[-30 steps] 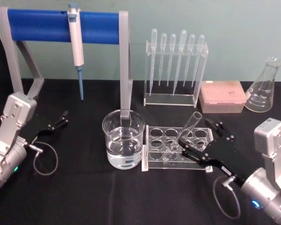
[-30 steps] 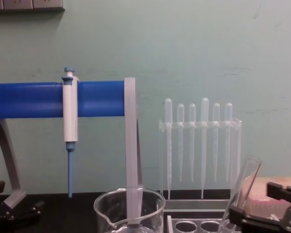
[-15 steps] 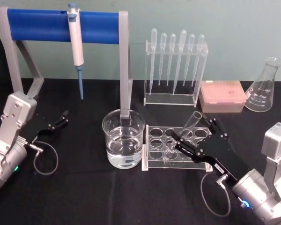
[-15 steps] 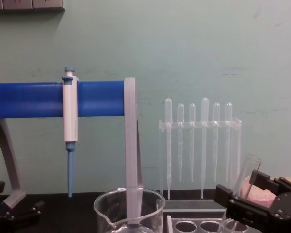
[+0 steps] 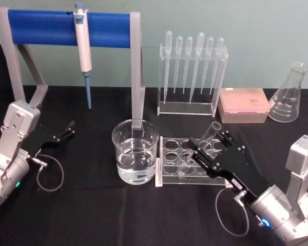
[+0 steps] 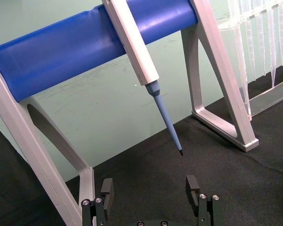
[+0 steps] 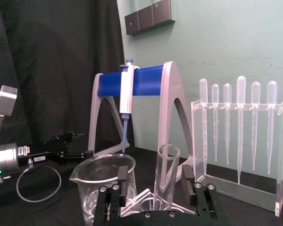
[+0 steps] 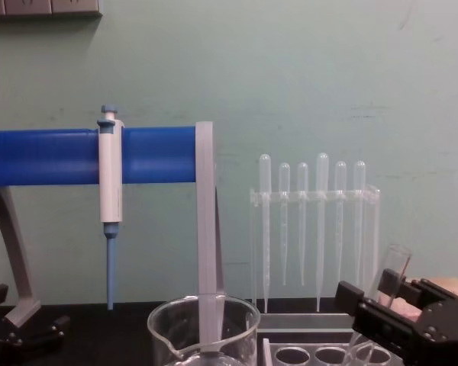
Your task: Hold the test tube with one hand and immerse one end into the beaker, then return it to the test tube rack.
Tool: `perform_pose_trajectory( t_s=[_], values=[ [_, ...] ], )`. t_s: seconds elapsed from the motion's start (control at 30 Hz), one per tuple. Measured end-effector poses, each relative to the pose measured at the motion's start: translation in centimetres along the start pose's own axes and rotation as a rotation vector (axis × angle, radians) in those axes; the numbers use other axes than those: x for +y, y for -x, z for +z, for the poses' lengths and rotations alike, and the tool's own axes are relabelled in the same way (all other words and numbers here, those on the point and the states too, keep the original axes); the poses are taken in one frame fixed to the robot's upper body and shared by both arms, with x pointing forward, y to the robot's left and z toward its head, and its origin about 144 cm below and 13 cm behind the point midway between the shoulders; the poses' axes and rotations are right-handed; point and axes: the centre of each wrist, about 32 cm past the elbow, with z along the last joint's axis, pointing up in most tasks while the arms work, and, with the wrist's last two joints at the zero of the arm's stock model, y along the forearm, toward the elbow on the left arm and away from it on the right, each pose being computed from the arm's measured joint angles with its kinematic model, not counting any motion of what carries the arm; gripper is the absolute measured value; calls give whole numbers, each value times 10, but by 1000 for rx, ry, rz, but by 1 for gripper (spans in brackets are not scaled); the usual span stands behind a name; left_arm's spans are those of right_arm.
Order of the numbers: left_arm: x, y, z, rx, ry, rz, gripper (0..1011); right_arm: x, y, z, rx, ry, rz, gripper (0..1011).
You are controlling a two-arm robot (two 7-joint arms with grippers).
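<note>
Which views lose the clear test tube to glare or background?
Head view: the test tube blends into the clear rack; bright highlights on the beaker rim. Chest view: the tube is faint on the pale wall, partly behind the right gripper, open around it. Right wrist view: its edges outline well. Left gripper parked far left.

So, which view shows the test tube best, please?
The right wrist view: the test tube stands large between the fingers of the right gripper. The head view shows it leaning in the rack, partly behind the gripper; the chest view shows its upper end.
</note>
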Motion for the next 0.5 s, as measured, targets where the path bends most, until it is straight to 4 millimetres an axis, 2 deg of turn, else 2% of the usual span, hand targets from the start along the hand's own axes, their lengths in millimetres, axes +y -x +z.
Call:
perform_pose_trajectory(
  t_s=[0.3, 0.37, 0.4, 0.5],
  values=[
    [0, 0, 0, 0, 0, 0, 1000, 4, 2, 1, 2, -10, 3, 420],
    [0, 0, 0, 0, 0, 0, 1000, 4, 2, 2, 1, -12, 4, 390],
    [0, 0, 0, 0, 0, 0, 1000, 5, 2, 3, -1, -13, 3, 319],
    [0, 0, 0, 0, 0, 0, 1000, 5, 2, 4, -4, -13, 2, 260]
  ],
)
